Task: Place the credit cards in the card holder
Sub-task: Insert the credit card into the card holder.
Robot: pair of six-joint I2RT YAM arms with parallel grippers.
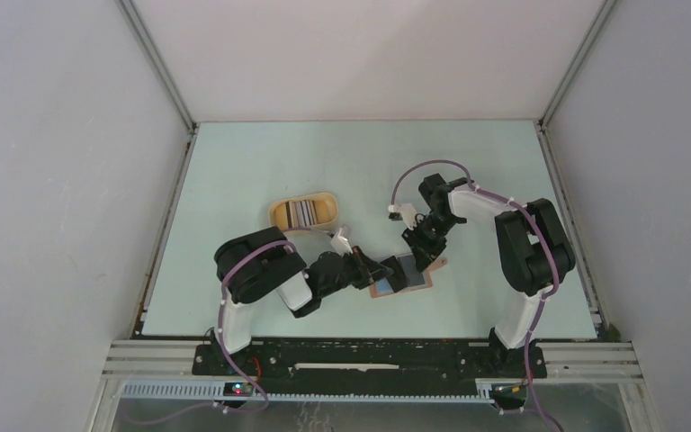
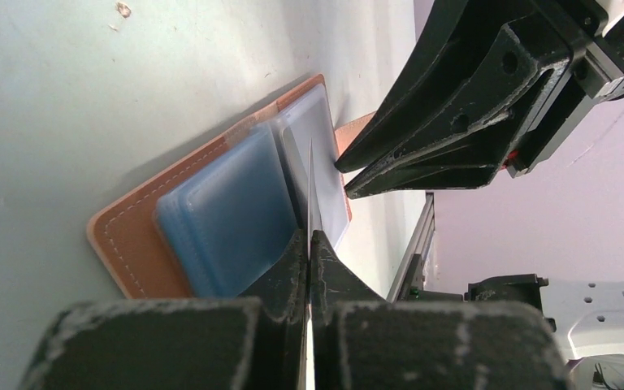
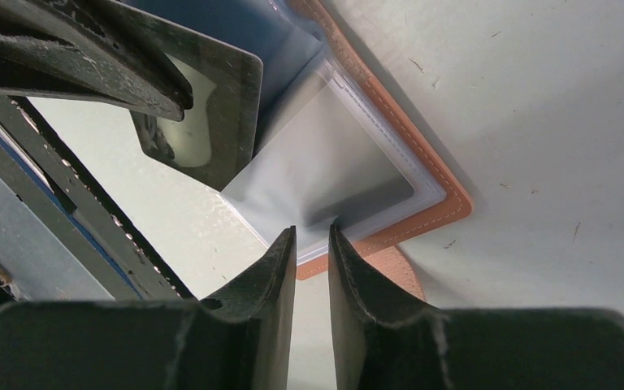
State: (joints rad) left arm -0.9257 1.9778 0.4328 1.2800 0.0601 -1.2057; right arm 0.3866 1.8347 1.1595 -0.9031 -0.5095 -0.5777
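Holding one dark card clamped edge-on in my left claw, at 9 o'clock of the open card holder on the counter. Right claw, jaws slightly apart, sits at its 1 o'clock. Risk: card misses the clear sleeve mouth and shoves the holder.

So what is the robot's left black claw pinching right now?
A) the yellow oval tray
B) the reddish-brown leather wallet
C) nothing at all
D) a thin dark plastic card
D: the left gripper is shut on a thin dark grey plastic card, seen edge-on in the left wrist view, with its far end at the open reddish-brown leather card holder.
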